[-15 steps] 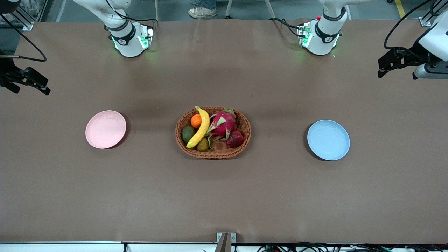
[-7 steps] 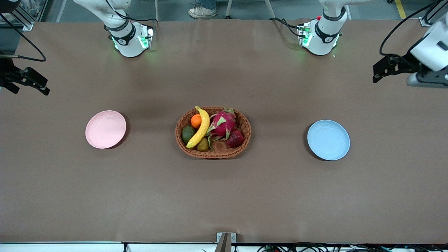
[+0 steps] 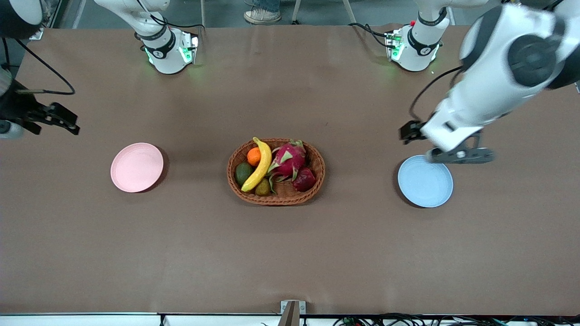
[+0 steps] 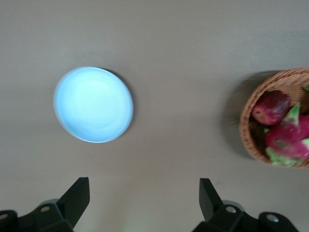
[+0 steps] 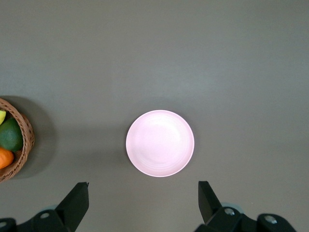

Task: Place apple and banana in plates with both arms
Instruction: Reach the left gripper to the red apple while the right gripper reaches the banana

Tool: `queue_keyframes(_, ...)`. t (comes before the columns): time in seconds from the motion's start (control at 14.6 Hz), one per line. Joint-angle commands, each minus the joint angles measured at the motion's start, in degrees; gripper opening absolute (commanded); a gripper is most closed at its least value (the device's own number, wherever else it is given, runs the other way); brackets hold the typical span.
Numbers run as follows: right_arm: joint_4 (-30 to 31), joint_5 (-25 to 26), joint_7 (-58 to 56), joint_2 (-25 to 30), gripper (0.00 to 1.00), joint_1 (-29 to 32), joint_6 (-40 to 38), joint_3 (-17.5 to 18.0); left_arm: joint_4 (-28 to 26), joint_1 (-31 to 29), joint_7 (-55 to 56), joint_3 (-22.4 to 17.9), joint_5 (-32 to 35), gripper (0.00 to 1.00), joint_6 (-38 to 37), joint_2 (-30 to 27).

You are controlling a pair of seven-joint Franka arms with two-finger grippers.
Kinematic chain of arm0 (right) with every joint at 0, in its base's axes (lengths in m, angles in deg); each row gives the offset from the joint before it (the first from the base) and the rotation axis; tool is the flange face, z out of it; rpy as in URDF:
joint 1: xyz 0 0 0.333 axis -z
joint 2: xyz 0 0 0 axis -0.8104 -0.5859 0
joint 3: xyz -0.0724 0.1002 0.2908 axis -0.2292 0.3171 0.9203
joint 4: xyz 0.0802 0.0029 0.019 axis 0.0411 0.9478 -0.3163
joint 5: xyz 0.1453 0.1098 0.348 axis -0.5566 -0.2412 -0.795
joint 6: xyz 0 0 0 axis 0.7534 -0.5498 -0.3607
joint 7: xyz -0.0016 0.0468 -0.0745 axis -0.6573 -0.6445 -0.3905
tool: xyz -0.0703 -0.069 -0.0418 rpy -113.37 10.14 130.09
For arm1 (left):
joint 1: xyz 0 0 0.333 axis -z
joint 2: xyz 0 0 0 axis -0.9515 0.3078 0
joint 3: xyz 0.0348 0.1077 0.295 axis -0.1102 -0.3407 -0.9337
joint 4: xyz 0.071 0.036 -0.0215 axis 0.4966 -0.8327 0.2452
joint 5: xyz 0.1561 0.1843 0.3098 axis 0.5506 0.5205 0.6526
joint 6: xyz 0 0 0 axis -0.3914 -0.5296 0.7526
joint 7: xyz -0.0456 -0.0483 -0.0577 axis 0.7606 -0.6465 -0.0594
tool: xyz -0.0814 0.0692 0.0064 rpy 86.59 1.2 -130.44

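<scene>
- Fruit is not yet picked: the banana [image 3: 258, 165] and the apple [image 3: 304, 179] both lie in the wicker basket [image 3: 275, 197] at mid-table, between the pink plate [image 3: 137, 167] and the blue plate [image 3: 425, 181], which are bare.
- Step in hand, by my reading: the approach toward the basket.
- Left gripper [image 4: 144, 205] is over the table just beside the blue plate, fingers spread wide, holding nothing.
- Right gripper [image 5: 143, 205] is over the table near the pink plate at the right arm's end, also wide and unladen.
- Banana's long axis runs slantwise, one tip toward the robots' bases, the other tip nearer the front camera beside the avocado [image 3: 243, 173].
- Apple sits at the basket's left-arm end, against the dragon fruit [image 3: 287, 159].
- Next move likely calls for each gripper to come over the basket and straddle its fruit, the banana crosswise.
</scene>
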Motion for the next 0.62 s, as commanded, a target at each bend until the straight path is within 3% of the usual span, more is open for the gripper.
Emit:
queue_keyframes(0.0,-3.4,0.1,-0.1,-6.2,1.00,-3.8,-0.1,0.0,2.4,3.6,9.5,-0.2,-0.7,1.00,5.3,7.0)
queue_keyframes(0.27,-3.2,-1.0,2.7,-12.7,1.00,-10.0,1.7,0.0,2.4,8.8,22.4,-0.2,-0.7,1.00,17.3,13.9)
queue_keyframes(0.55,-3.2,-3.2,12.6,-20.2,1.00,-20.4,9.6,0.0,2.5,13.8,37.0,-0.2,-0.8,1.00,29.5,20.5)
